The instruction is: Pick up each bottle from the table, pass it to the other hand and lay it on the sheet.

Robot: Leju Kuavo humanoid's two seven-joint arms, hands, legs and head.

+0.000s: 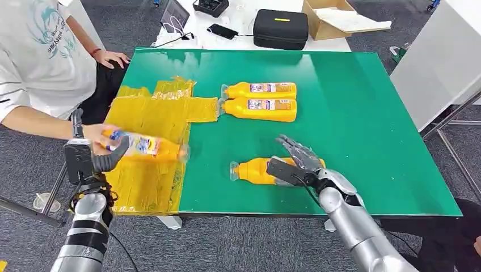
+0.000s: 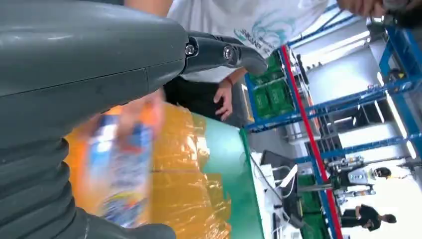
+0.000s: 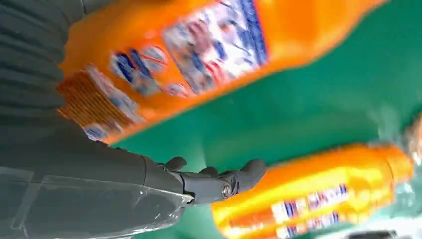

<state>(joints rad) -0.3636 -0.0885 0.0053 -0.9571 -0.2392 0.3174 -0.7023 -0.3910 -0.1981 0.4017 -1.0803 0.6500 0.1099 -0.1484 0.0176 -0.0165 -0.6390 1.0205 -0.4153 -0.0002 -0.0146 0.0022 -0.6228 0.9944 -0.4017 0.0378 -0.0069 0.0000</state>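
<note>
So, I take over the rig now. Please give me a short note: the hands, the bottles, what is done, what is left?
Left hand: beside a blurred orange bottle over the yellow sheet; a person's hand is also on it, so the grip is unclear.
Right hand: fingers apart over the near bottle on the green table, not gripping.
Two bottles lie beside the sheet.
Done: no bottle lies on the sheet.
Left: all four.
</note>
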